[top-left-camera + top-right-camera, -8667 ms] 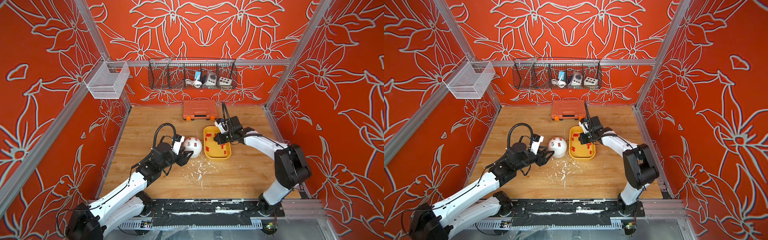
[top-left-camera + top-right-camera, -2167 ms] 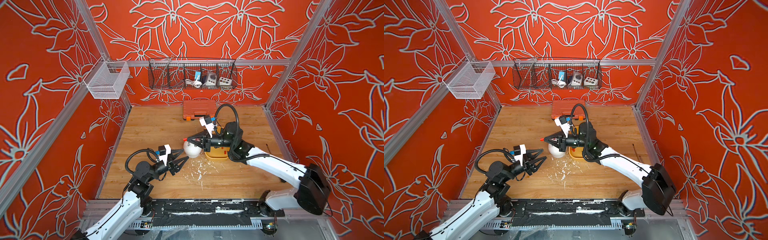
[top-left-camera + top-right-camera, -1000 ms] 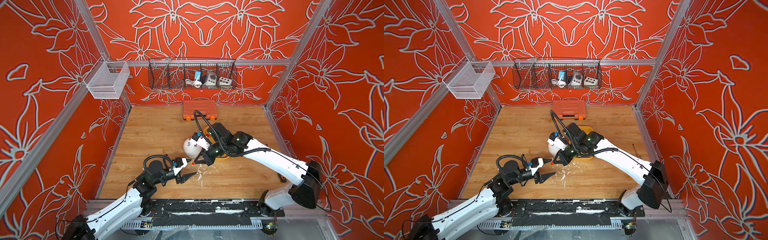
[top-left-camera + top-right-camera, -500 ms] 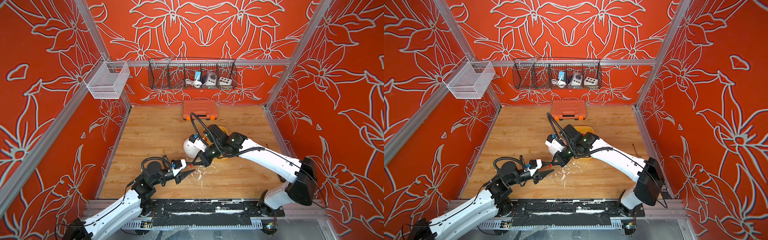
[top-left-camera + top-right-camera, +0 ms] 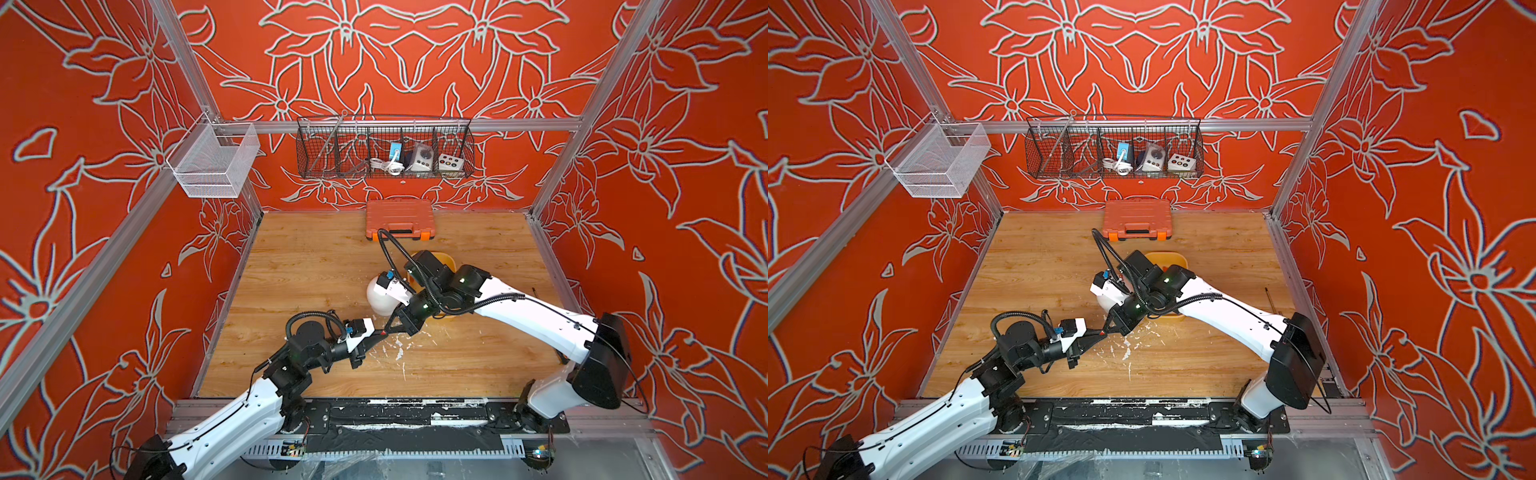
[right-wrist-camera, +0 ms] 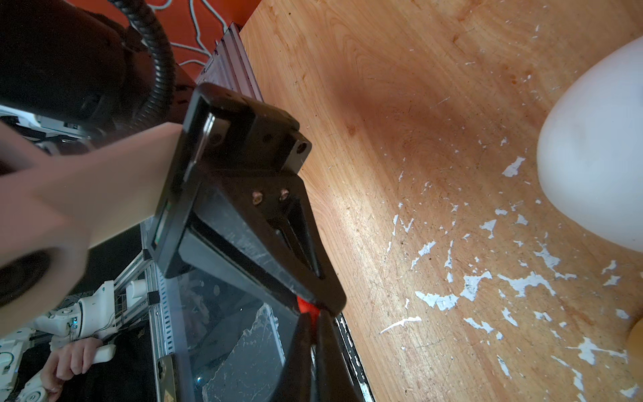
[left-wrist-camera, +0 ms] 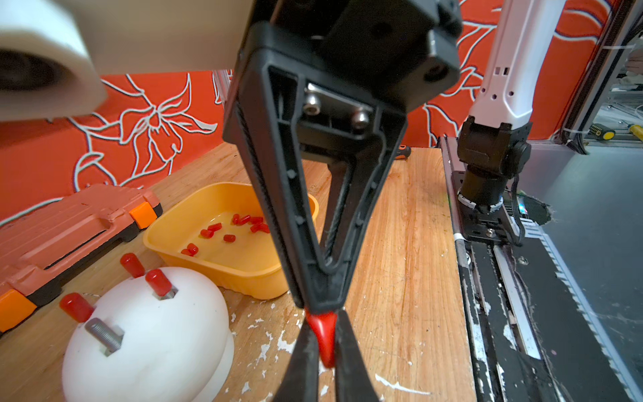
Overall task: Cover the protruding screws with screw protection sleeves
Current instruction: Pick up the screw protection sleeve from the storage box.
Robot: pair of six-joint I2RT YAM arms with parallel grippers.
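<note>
Mid-air handoff here. One red sleeve (image 7: 323, 336) is pinched from both ends at once. My right claw (image 6: 315, 318) is clamped on one end and my left claw (image 7: 325, 318) is closed tight on the other. They meet tip to tip above the bench (image 7: 400, 278), just beside the dome (image 7: 156, 330).

On the dome, three screws (image 7: 158, 282) already wear red caps. One bare screw (image 7: 104, 336) sticks out of the near flank at a tilt, so I reckon this sleeve goes there.

How I'd play it:
- Don't let the right claw go until the left's pinch looks solid. The sleeve already looks squashed flat, and soft plastic like that can squirt out sideways.
- I can't tell which end is the open one. If the left claw is crushing the mouth shut, I'd regrip further back, or it won't slide on.
- Line the sleeve up with the screw's tilt, not straight down, and push along the thread.
- The dome just sits loose on the bench as far as I can see, so once the right claw is free I'd use it to steady it.

There are spare sleeves in the yellow tray (image 7: 250, 282) to the right of the dome if this one pops.
</note>
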